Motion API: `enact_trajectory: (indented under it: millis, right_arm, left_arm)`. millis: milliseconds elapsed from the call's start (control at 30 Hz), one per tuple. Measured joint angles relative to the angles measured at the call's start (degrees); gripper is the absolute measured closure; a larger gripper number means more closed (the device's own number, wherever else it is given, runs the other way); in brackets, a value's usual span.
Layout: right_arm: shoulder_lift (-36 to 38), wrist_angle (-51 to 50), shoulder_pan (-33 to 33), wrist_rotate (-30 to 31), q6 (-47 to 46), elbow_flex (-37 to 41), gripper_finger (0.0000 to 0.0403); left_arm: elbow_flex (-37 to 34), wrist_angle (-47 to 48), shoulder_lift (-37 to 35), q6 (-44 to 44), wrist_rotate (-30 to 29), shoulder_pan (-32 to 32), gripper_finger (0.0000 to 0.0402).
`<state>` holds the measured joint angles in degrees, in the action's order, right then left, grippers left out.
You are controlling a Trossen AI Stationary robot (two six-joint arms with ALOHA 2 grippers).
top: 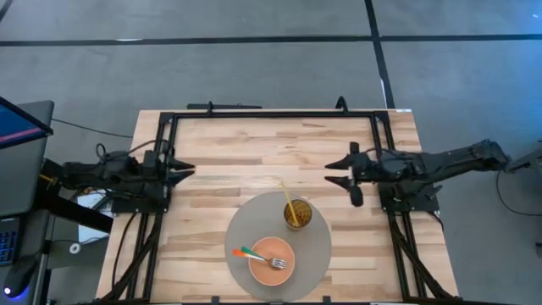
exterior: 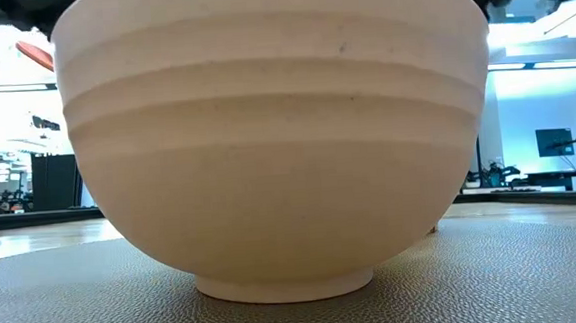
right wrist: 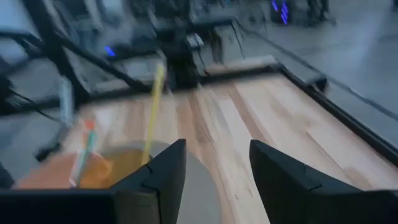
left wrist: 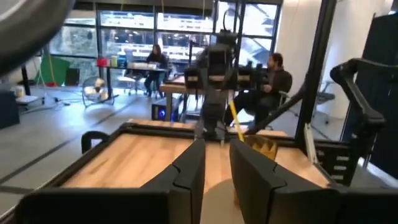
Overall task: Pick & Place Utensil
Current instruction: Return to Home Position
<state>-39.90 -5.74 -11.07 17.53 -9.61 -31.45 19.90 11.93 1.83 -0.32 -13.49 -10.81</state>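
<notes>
Nothing legible in any view: no words, brands, numbers or signs. Lit screen (top: 19, 135) beside the table's left edge: too small to read. Dark monitor (exterior: 554, 142) far back in the room: no readable content.

Wooden table (top: 229, 152), black frame (top: 271, 113), grey floor (top: 254, 68), seated person (left wrist: 277, 81) beyond, monitor (top: 19, 157)
</notes>
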Motion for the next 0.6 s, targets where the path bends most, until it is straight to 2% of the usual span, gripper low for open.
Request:
enact_trajectory:
  millis: [200,367,600]
  right_arm:
    - [10.93,5.6,1.62,-4.28,1.01,8.28,0.0231]
    - [18.14,7.16,1.34,-4.43,1.21,13.15,0.0229]
    - [24.23,11.37,1.44,-4.41,2.22,19.35,0.0232]
  left_arm:
    - [-2.3,-1.43,-0.31,0.04,-6.32,0.01,0.0326]
    - [-4.5,-6.59,-1.7,0.21,-5.35,0.0,0.0326]
    - [-9.73,-11.48,-1.82,0.46,-5.29,0.01,0.0326]
